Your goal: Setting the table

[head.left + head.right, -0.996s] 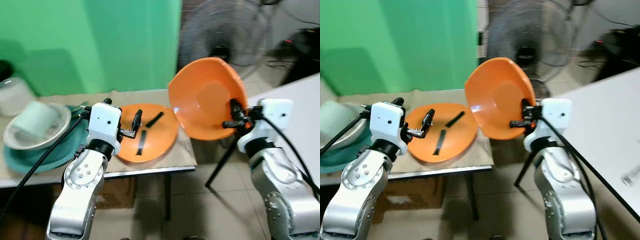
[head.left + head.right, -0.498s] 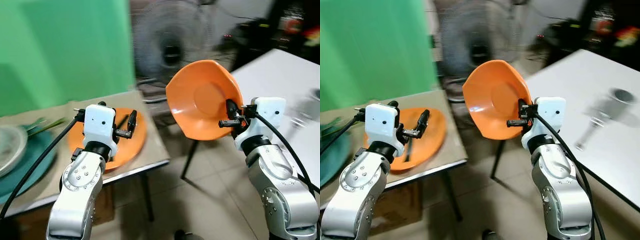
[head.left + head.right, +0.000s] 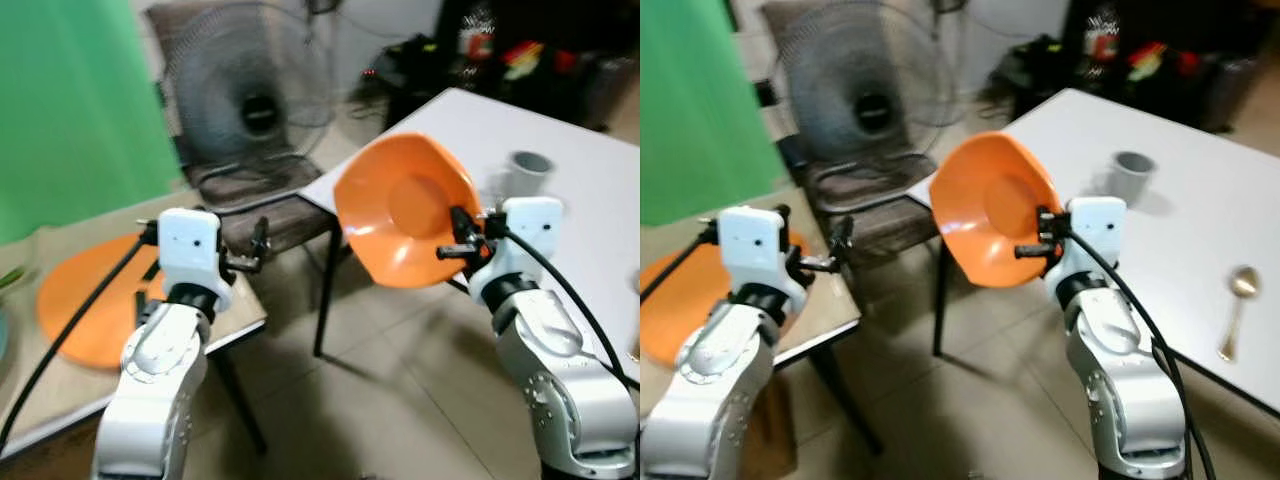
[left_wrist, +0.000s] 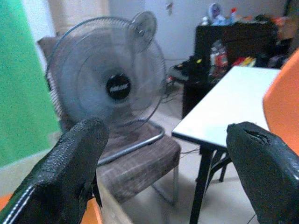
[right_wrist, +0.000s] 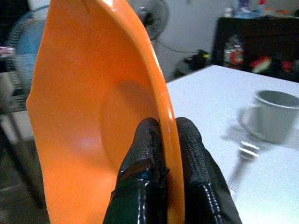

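Observation:
My right gripper is shut on the rim of an orange bowl, holding it tilted up on edge in the air in front of the white table. In the right wrist view the rim of the orange bowl sits pinched between the two black fingers. A grey cup and a gold spoon lie on that table. My left gripper is open and holds nothing, near the corner of the low brown table. Its fingers stand wide apart.
An orange plate lies on the low table at the left. A standing fan and a brown chair are straight ahead between the two tables. A dark cabinet with bottles stands behind the white table. Tiled floor lies below.
The camera has swung to the right: the low table with its dishes slid off to the left and the white table with cup and spoon came into view. The bowl stays in my right gripper.

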Motion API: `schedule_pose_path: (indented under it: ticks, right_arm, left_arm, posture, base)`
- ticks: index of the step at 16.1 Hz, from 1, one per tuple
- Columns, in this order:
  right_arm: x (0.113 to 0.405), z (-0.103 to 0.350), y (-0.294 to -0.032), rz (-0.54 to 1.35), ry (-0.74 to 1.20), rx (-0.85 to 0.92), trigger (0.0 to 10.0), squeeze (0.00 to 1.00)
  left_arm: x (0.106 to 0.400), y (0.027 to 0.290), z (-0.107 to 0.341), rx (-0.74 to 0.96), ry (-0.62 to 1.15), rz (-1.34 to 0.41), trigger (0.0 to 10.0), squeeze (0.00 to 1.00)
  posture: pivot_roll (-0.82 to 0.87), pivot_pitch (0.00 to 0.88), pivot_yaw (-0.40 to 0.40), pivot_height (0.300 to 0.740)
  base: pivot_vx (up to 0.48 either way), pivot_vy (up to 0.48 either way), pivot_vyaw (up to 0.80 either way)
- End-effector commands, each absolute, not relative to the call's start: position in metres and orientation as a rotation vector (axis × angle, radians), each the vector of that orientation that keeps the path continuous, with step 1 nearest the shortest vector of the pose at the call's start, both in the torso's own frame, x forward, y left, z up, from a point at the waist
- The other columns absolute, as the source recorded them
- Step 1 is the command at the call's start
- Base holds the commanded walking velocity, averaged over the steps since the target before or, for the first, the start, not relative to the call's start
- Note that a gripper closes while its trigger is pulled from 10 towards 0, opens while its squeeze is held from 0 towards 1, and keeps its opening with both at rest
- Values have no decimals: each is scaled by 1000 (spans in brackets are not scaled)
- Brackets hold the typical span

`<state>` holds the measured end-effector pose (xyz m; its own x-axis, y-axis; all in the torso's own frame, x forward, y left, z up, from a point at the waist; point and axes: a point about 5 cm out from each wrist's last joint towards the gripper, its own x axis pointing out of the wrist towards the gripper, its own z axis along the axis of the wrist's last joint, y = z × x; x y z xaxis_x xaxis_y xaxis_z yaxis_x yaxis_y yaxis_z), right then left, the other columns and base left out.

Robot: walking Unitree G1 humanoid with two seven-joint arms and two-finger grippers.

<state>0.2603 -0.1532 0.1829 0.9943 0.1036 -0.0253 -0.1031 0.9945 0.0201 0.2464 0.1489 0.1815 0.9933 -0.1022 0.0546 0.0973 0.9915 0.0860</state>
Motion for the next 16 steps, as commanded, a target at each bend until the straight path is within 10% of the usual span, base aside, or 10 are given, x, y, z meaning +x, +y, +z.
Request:
schedule_pose_path:
  ticks: [1, 8, 16]
  right_arm:
    - [261, 193, -148, 128, -14, 23, 10000, 0]
    - [262, 189, -144, 141, 19, 48, 10000, 0]
    - [267, 185, -141, 205, 66, 79, 10000, 0]
  left_arm:
    - [246, 150, 181, 87, -51, -92, 10000, 0]
    - [246, 148, 182, 106, -67, -134, 10000, 0]
    - [245, 150, 182, 102, -65, -142, 10000, 0]
  posture:
    - [-48, 0, -5, 740]
    - [-50, 0, -1, 740]
    - [-49, 0, -1, 740]
  base:
    - [0, 0, -800]
    - [0, 0, -781]
    - [294, 0, 0]
